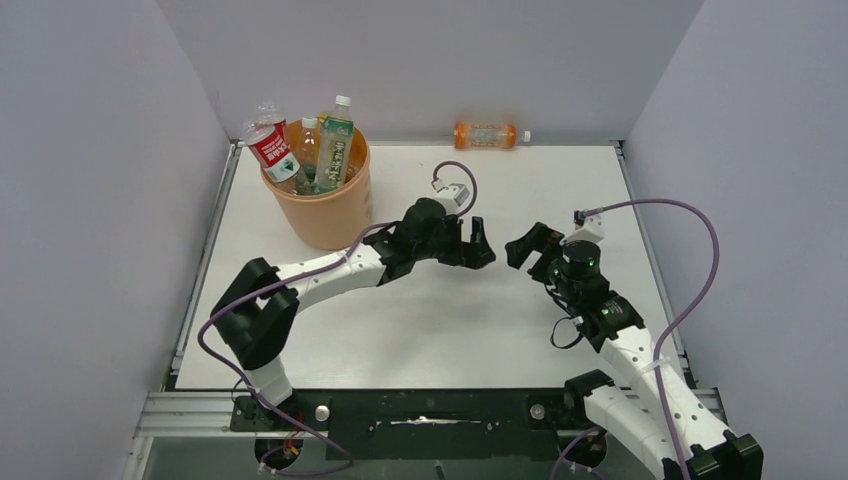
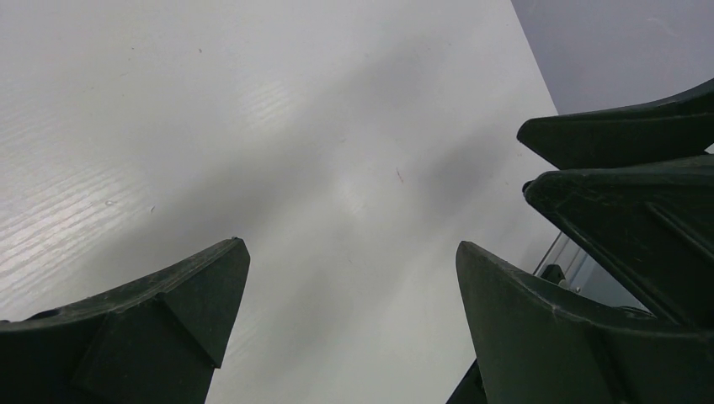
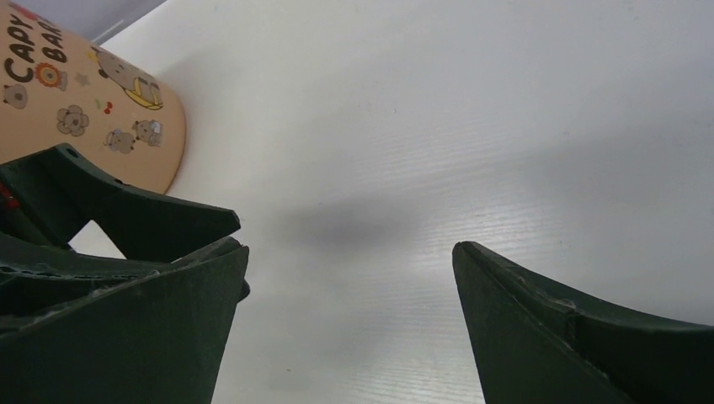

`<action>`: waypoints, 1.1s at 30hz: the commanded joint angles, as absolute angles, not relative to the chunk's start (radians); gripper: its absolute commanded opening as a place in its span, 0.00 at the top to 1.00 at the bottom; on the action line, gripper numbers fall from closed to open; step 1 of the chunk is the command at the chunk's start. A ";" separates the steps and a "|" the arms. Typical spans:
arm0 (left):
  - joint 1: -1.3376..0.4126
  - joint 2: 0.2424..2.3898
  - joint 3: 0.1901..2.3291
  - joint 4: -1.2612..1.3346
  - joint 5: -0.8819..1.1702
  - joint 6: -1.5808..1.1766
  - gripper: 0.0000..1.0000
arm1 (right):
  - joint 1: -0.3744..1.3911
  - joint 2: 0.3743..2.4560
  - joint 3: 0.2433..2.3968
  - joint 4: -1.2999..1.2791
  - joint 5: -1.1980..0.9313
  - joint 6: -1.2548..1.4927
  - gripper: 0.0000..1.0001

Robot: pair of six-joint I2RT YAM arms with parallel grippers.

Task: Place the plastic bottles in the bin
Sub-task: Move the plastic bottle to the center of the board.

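The peach-orange bin [image 1: 325, 205] stands at the back left of the table and holds three bottles: a clear one with a red label [image 1: 270, 145], a yellowish one [image 1: 307, 150] and a green-labelled one [image 1: 337, 150]. An orange bottle [image 1: 487, 135] lies on its side at the table's back edge. My left gripper [image 1: 478, 243] is open and empty at mid-table, right of the bin. My right gripper [image 1: 522, 247] is open and empty, facing the left one closely. The bin's wall shows in the right wrist view [image 3: 93, 109]. The left wrist view shows only bare table between the fingers [image 2: 168, 320].
White table [image 1: 420, 320] enclosed by grey walls on three sides. A metal rail runs along the near edge [image 1: 400, 410]. Purple cables loop over both arms [image 1: 700, 250]. The other gripper's fingers show in each wrist view.
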State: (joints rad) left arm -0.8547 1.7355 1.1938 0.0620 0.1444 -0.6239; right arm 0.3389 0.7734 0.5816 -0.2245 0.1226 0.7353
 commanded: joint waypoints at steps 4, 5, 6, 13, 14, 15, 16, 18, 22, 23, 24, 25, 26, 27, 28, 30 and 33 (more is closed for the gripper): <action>-0.777 1.787 1.303 0.107 0.138 -0.593 0.03 | 0.325 0.815 0.621 -0.187 0.208 0.706 0.02; -0.757 1.810 1.328 0.108 0.143 -0.592 0.03 | 0.317 0.831 0.637 -0.176 0.220 0.695 0.02; -0.738 1.835 1.353 0.113 0.148 -0.589 0.03 | 0.303 0.857 0.652 -0.158 0.216 0.675 0.02; -0.630 2.069 1.573 0.209 0.200 -0.572 0.03 | 0.073 1.216 0.856 -0.049 0.036 0.570 0.02; -0.615 2.104 1.608 0.232 0.207 -0.581 0.03 | 0.042 1.265 0.882 -0.019 0.003 0.562 0.02; -0.600 2.134 1.635 0.254 0.212 -0.592 0.03 | 0.017 1.315 0.905 0.012 -0.030 0.559 0.02; -0.587 2.167 1.663 0.273 0.223 -0.600 0.03 | -0.004 1.361 0.929 0.043 -0.062 0.558 0.02; -0.566 2.232 1.734 0.309 0.230 -0.606 0.03 | -0.043 1.451 0.987 0.113 -0.136 0.559 0.02; -0.542 2.348 1.846 0.384 0.206 -0.606 0.03 | -0.095 1.632 1.118 0.219 -0.221 0.534 0.02; -0.535 2.373 1.863 0.417 0.204 -0.611 0.03 | -0.107 1.680 1.160 0.233 -0.230 0.534 0.02; -0.526 2.399 1.878 0.449 0.200 -0.619 0.03 | -0.121 1.724 1.195 0.257 -0.249 0.542 0.02; -0.512 2.429 1.904 0.473 0.201 -0.629 0.03 | -0.137 1.775 1.225 0.296 -0.285 0.551 0.02; -0.502 2.463 1.935 0.491 0.208 -0.636 0.03 | -0.145 1.820 1.259 0.330 -0.306 0.559 0.02; -0.492 2.496 1.974 0.505 0.218 -0.638 0.03 | -0.150 1.867 1.294 0.355 -0.320 0.562 0.02; -0.483 2.531 2.008 0.520 0.226 -0.638 0.03 | -0.154 1.915 1.338 0.368 -0.327 0.557 0.02; -0.466 2.595 2.079 0.549 0.238 -0.634 0.03 | -0.162 2.009 1.432 0.373 -0.342 0.542 0.02; -0.442 2.704 2.176 0.618 0.271 -0.635 0.03 | -0.174 2.139 1.562 0.388 -0.379 0.541 0.02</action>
